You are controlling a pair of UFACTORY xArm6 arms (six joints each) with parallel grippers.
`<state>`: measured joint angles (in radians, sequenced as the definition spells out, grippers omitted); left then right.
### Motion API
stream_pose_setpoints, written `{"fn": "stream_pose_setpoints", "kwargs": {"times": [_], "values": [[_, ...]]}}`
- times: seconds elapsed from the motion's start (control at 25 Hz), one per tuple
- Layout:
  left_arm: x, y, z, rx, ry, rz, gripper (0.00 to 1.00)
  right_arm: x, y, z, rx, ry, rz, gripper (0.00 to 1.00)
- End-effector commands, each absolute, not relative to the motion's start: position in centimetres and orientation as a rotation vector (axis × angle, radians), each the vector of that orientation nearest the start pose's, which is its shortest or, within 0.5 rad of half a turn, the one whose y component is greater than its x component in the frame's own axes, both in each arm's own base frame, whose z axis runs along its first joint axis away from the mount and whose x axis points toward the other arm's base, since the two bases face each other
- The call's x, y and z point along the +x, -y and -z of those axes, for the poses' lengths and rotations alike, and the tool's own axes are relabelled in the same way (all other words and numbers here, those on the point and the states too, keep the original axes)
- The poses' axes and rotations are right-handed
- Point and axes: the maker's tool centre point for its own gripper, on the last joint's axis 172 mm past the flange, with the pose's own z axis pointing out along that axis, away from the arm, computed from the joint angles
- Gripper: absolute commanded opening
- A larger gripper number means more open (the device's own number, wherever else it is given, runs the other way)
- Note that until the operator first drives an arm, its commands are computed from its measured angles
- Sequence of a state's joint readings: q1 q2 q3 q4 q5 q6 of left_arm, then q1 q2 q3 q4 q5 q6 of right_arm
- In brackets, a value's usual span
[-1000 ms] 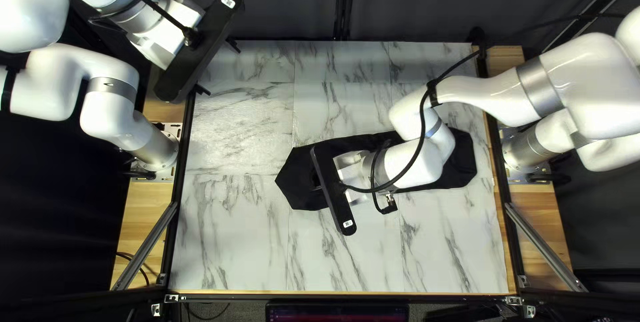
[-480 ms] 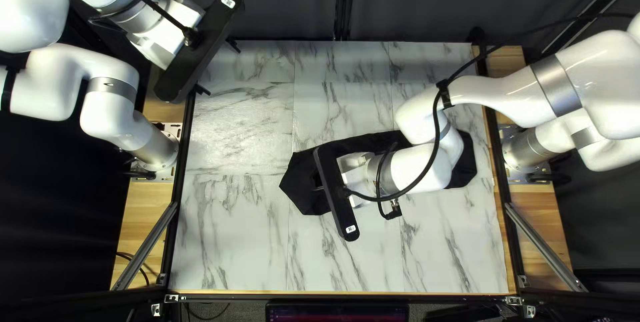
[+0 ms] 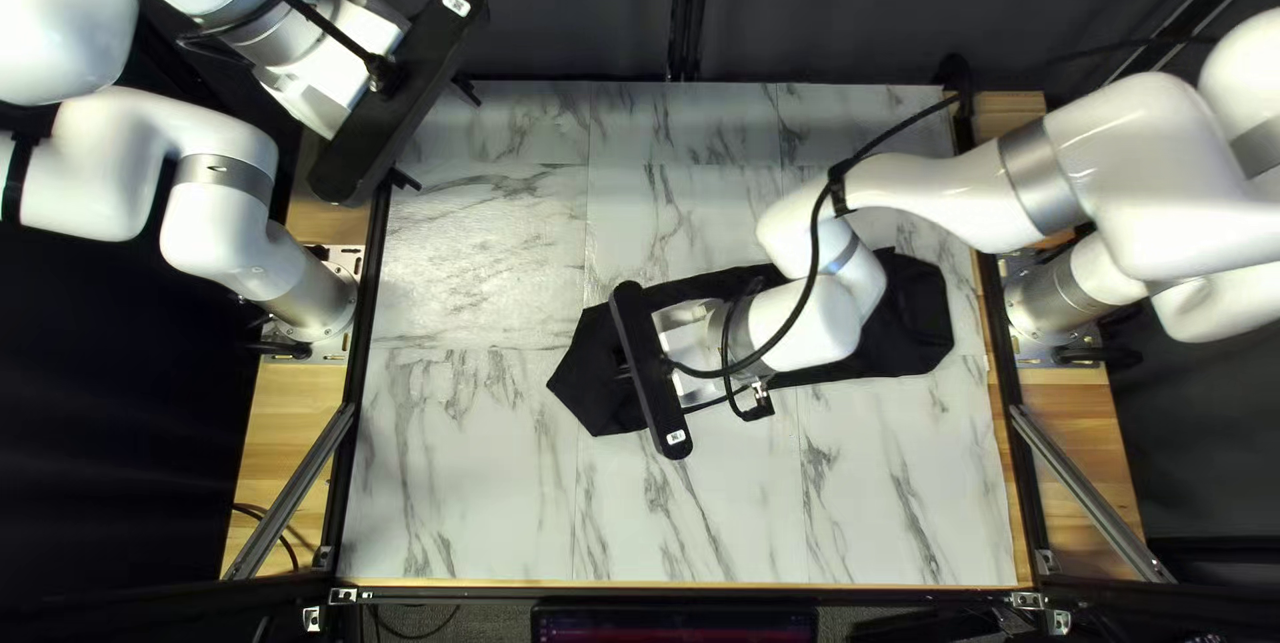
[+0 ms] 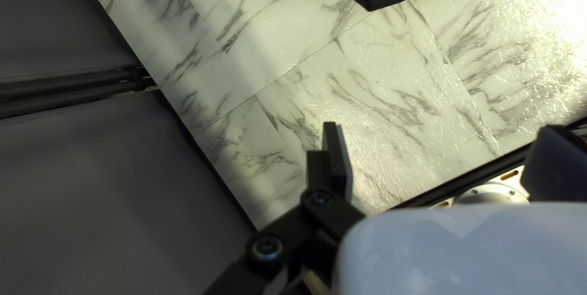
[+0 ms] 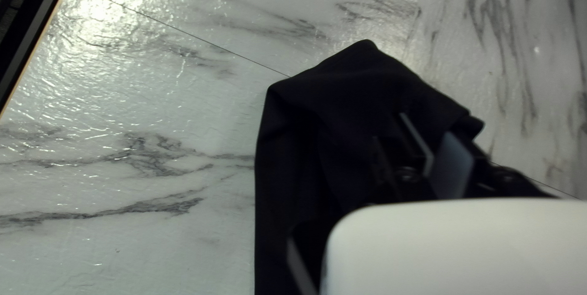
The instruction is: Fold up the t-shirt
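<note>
Status: approx. halfway, my guess. T-shirt is a long narrow black strip on the table, so lengthwise folds look done; crosswise fold(s) + final flattening left, AFAICT. Can't tell layer count. In top left view, strip sits just R of ctr, running approx. 8 o'clock to 2 o'clock, 8 o'clock end angular w/ a pointed corner, 2 o'clock end rounder. R gripper is down at the cloth near the 8 o'clock end, fingers close together, looks clenched on the shirt; dark-on-dark, so exact grip spot unclear. R arm reaches in from 3 o'clock, low over the strip, covering its middle. L arm is raised, its L gripper parked at approx. 10 o'clock, fingers spread wide, holding nothing, well apart from shirt. Next prob. = tidy or fold that end; risk: dragging the whole strip askew or bunching layers.
</note>
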<state>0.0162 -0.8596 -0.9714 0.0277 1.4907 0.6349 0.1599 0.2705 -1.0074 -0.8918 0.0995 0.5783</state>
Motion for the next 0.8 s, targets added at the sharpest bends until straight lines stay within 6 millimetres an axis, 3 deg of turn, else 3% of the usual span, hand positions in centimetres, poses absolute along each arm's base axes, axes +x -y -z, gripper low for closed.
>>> {"fn": "stream_pose_setpoints", "kwargs": {"times": [0.04,0.28,0.44,0.68,0.8], "values": [[29.2,-1.2,-42.8,-2.83,-0.901,0.47,1.0,59.0,-13.0,-11.7,-2.967,0.677,1.053,1.0],[29.2,-1.2,-42.8,-2.83,-0.901,0.47,1.0,55.5,-13.4,-10.0,-2.939,0.673,1.021,1.0],[29.2,-1.2,-42.8,-2.83,-0.901,0.47,1.0,52.7,-16.1,-8.8,-2.933,0.667,0.993,1.0],[29.2,-1.2,-42.8,-2.83,-0.901,0.47,1.0,52.0,-18.7,-8.3,-2.941,0.691,0.95,1.0],[29.2,-1.2,-42.8,-2.83,-0.901,0.47,1.0,52.1,-19.1,-6.5,-2.932,0.714,0.918,1.0]]}}
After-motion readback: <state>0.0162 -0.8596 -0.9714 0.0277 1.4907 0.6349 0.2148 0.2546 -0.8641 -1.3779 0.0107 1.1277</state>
